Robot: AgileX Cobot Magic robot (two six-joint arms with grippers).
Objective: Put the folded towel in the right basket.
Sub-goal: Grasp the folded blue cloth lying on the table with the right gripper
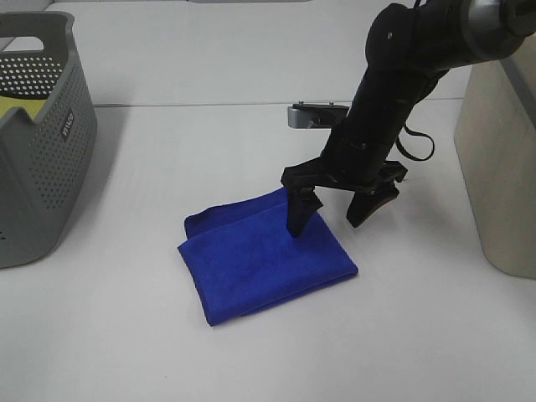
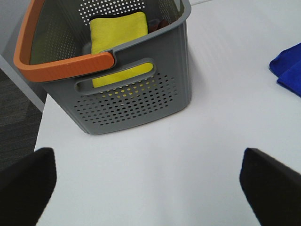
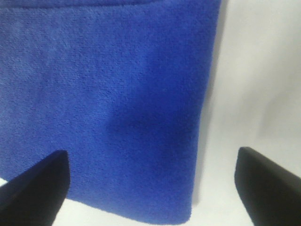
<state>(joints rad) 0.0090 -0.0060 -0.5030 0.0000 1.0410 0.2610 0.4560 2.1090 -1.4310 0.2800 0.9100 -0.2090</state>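
Observation:
The folded blue towel [image 1: 264,255] lies flat on the white table near the middle. My right gripper [image 1: 335,219] is open and points down over the towel's right edge: one finger [image 1: 300,213] touches or hovers just over the cloth, the other [image 1: 373,205] is over bare table. In the right wrist view the towel [image 3: 108,94] fills the left side, and its edge lies between the open fingers [image 3: 37,183]. The right basket [image 1: 502,167] is beige and stands at the right edge. My left gripper [image 2: 148,188] is open and empty, and does not show in the high view.
A grey perforated basket [image 1: 42,159] with an orange handle [image 2: 66,66] stands at the left and holds a yellow cloth [image 2: 117,33]. The towel's corner [image 2: 288,70] shows in the left wrist view. The table's left edge [image 2: 40,122] is close to the grey basket.

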